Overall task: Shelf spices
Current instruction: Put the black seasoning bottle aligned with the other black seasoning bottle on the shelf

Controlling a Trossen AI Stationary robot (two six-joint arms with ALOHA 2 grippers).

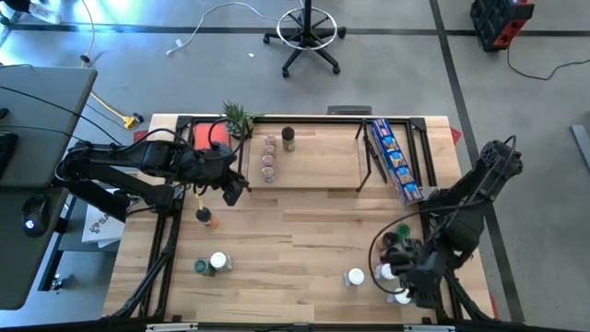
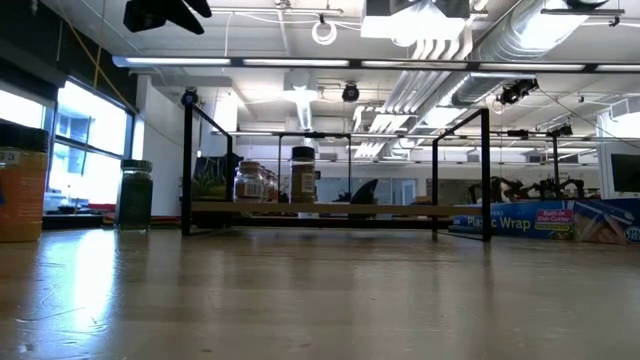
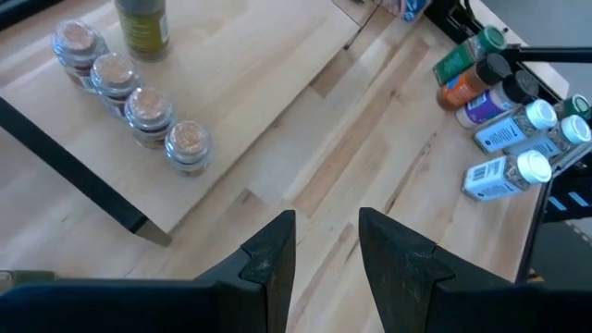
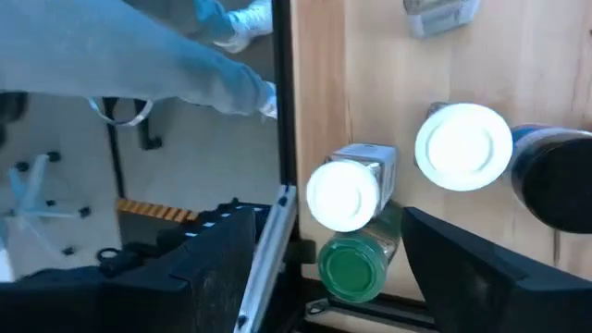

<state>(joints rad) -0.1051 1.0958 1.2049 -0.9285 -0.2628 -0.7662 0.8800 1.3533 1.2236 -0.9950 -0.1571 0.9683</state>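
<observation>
The light-wood shelf stands at the table's far side on black legs. On it stand several clear-lidded jars in a row and one dark-lidded jar. My left gripper hovers slightly open off the shelf's left near corner, holding nothing. My right gripper is open above a cluster of jars at the table's right near corner. Its fingers stand on either side of a white-lidded jar and a green-lidded jar, both upright on the table.
An orange jar, a green-and-white pair and a white-lidded jar sit on the near table. A blue packet lies beside the shelf's right end. A plant and a red square are at the far left.
</observation>
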